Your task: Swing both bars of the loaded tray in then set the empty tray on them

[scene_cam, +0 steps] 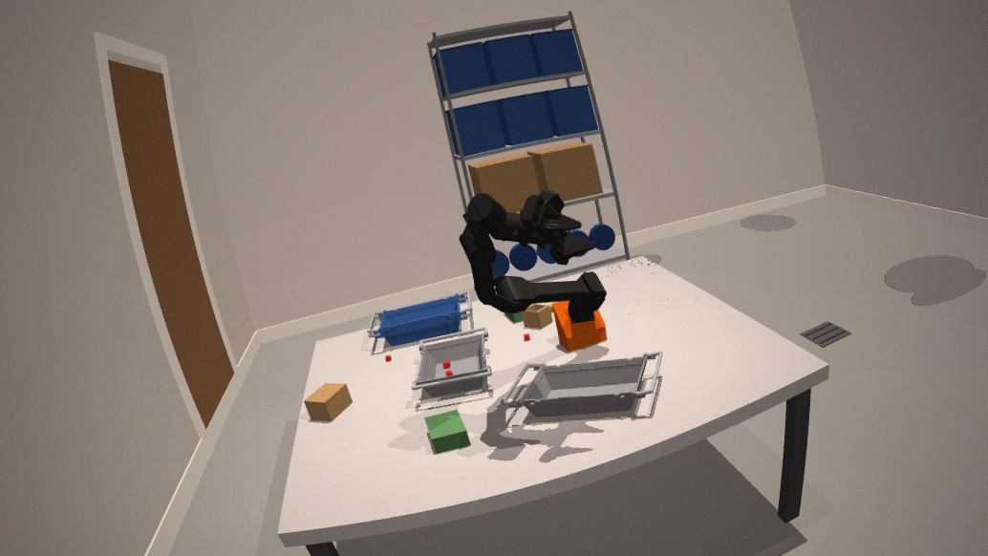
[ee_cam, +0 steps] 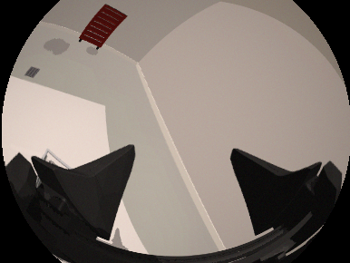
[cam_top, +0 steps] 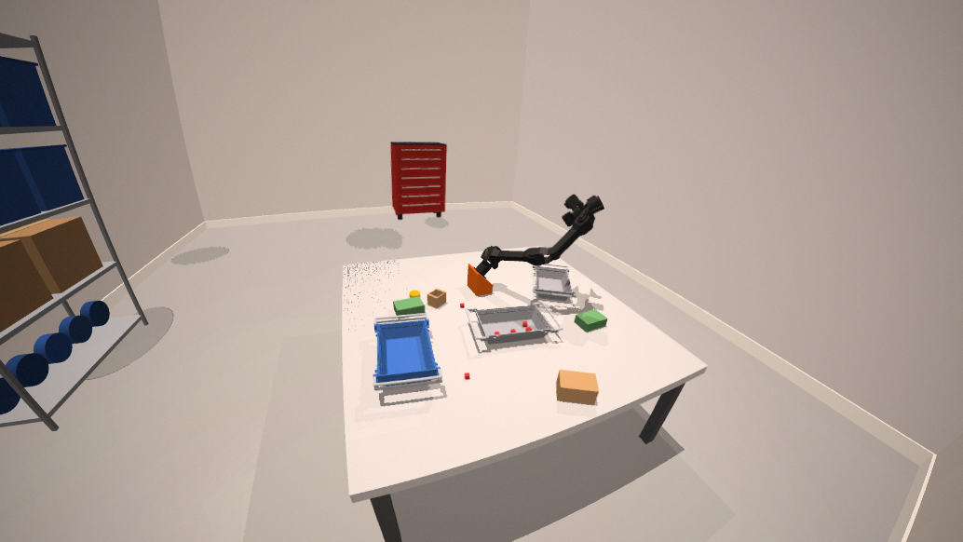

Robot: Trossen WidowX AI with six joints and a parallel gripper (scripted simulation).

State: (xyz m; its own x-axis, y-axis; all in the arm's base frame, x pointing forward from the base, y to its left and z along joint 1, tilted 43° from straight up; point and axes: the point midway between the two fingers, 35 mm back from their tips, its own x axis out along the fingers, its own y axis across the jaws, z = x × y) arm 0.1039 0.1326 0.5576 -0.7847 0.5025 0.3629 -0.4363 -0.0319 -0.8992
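Gripper point(cam_top: 585, 199) point(scene_cam: 585, 233) point(ee_cam: 185, 152): open, nothing held, raised above table.
Loaded tray point(cam_top: 510, 338) point(scene_cam: 454, 383): grey, on table point(cam_top: 511, 417) point(scene_cam: 387, 490) point(ee_cam: 54, 109), red blocks point(cam_top: 524, 323) point(scene_cam: 446, 364) inside.
Empty tray point(cam_top: 553, 291) point(scene_cam: 580, 405): grey, on table, beside loaded tray.
Blue tray point(cam_top: 406, 349) point(scene_cam: 421, 324): left of loaded tray in both outside views.

The counter point(cam_top: 505, 417) point(scene_cam: 725, 358) point(ee_cam: 50, 109) spreads below the fingers point(cam_top: 574, 202) point(scene_cam: 567, 222). The empty tray point(cam_top: 552, 293) point(scene_cam: 580, 407) point(ee_cam: 59, 159) sits nearest them; the loaded tray point(cam_top: 519, 337) point(scene_cam: 456, 385) and blue tray point(cam_top: 407, 349) point(scene_cam: 421, 329) lie farther.

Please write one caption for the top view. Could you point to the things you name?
Grey plastic tray point(cam_top: 498, 340) point(scene_cam: 452, 388) holding small red blocks, bars swung outward, beneath raised black robot arm point(cam_top: 519, 255) point(scene_cam: 546, 288).
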